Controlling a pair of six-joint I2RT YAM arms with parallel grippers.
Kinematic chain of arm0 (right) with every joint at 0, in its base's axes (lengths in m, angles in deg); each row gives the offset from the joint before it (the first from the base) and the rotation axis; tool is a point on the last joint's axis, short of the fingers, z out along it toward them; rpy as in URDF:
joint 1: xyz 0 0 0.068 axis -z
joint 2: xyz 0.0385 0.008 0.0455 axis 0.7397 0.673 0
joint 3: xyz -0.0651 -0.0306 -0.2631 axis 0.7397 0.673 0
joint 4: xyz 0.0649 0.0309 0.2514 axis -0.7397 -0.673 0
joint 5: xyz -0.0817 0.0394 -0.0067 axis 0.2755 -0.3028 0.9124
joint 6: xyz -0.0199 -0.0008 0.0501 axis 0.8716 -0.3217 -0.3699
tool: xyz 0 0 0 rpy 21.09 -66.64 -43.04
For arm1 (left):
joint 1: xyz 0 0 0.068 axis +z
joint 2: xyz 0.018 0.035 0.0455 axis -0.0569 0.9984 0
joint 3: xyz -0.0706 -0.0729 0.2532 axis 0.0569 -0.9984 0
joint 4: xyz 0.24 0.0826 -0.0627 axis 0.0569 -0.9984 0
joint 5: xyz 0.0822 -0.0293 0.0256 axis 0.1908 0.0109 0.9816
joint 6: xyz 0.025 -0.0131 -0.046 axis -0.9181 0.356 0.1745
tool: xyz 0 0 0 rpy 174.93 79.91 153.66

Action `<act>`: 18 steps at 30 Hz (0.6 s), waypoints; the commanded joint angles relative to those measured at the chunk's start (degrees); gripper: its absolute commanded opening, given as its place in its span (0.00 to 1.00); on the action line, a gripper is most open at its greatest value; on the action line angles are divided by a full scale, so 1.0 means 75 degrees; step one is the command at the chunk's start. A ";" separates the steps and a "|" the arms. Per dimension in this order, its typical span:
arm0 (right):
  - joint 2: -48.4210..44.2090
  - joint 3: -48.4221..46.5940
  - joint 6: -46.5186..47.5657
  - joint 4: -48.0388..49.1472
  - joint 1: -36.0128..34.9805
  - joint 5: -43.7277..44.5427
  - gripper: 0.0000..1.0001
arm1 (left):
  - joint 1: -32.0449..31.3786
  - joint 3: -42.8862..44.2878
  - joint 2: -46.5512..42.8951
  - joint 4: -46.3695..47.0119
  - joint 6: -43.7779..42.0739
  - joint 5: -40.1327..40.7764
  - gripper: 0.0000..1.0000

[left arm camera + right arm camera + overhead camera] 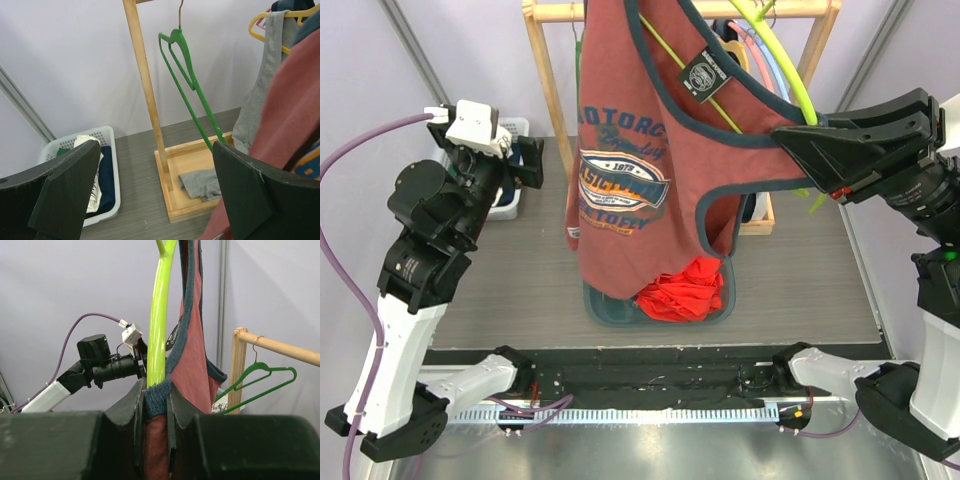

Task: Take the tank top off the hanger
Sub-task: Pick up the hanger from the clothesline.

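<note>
We see red tank top (630,160), navy trim, chest graphic, lime hanger (785,70) inside, right gripper (156,395) pinching strap, left gripper (160,200) apart

Tank top (610,250), top view: blue block letters across the chest read "MOTORC", the rest lost in a fold. Script line just under it, not legible. Oval emblem (621,190) below carries banner lettering, too small to read. Square black neck label (703,72) has pale print, also unreadable.
</note>
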 commanded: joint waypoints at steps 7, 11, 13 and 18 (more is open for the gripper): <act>-0.1394 0.2791 0.0452 0.0223 -0.0019 0.0045 0.01 | 0.0064 0.0277 -0.0181 -0.0191 0.0176 -0.0649 1.00; -0.1863 0.3485 0.0781 -0.0339 -0.0019 0.0150 0.01 | 0.0064 0.0453 -0.0216 -0.0472 0.0234 -0.1328 1.00; -0.2015 0.3638 0.0922 -0.0551 -0.0019 0.0162 0.01 | 0.0064 0.0454 -0.0228 -0.0566 0.0234 -0.1446 1.00; -0.2262 0.3463 0.1274 -0.1149 -0.0019 0.0513 0.01 | 0.0076 0.0278 -0.0251 -0.0590 0.0141 -0.1505 1.00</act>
